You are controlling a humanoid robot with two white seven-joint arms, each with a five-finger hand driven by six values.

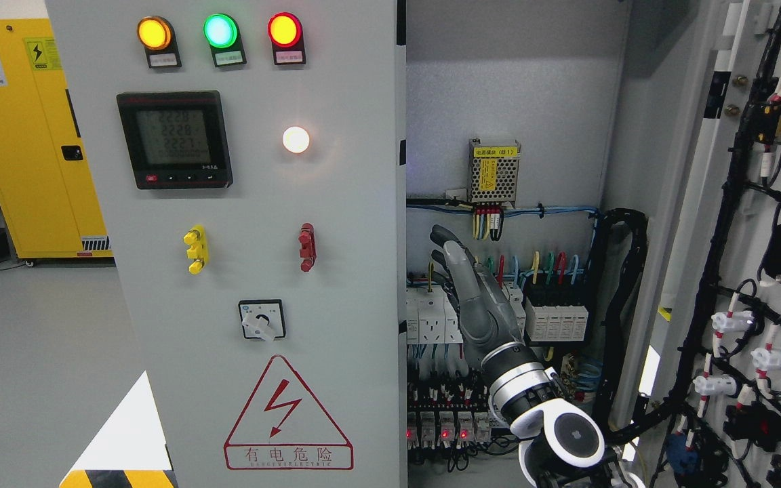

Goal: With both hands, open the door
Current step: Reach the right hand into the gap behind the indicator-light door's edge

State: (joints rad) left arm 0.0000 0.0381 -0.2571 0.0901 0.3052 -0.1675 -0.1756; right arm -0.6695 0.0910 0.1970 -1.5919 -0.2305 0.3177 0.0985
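Grey steel: the left door (255,271) of the electrical cabinet is closed at 9 o'clock; the right door (736,271) is swung open at 3 o'clock.
Right hand (465,285): inside the opening, fingers straight and together, holding nothing.
Left hand: not visible.
Advice: I would hook the closed door's free edge and stay away from the wiring.
Cabinet interior (512,102): power supply (493,173), circuit breakers (431,315), relays (445,423).

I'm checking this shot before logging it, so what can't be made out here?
- Left hand: out of the head view.
- Right hand: its far side is hidden, so any contact with the breakers behind is unclear.
- Small labels under the three round indicator lamps: too small to read.
- Open grey cabinet door with black wiring: cut off by the right edge.
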